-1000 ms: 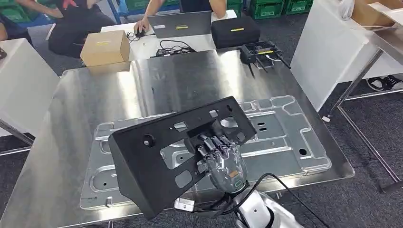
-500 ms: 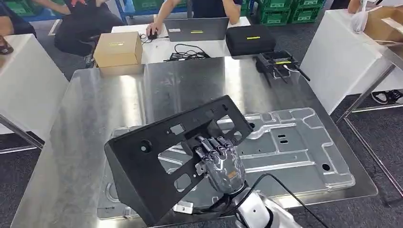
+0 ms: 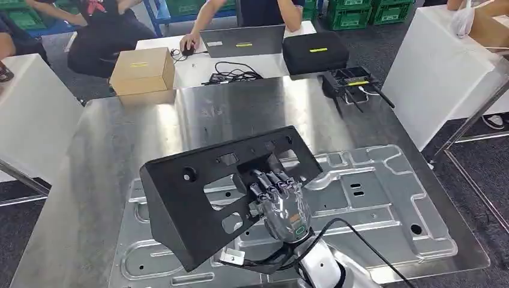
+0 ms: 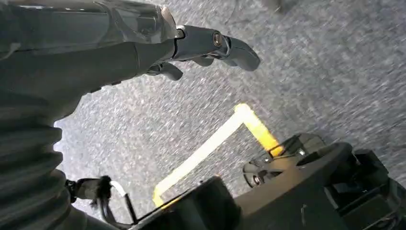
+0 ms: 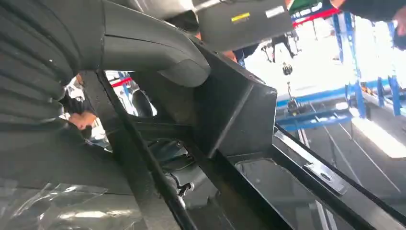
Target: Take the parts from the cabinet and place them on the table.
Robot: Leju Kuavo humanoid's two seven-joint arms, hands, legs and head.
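Where the steel table point(image 3: 108, 138) spans the scene, a stamped metal panel point(image 3: 372, 198) lies flat on its near half. Above it, tilted, the black plastic panel point(image 3: 192, 192) is gripped by the right hand point(image 3: 282, 204), fingers hooked through an opening. The left hand point(image 4: 201, 45) hangs over floor, fingers apart, holding nothing.

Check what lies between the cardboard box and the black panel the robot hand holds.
In the head view, bare steel table separates the cardboard box from the black panel.
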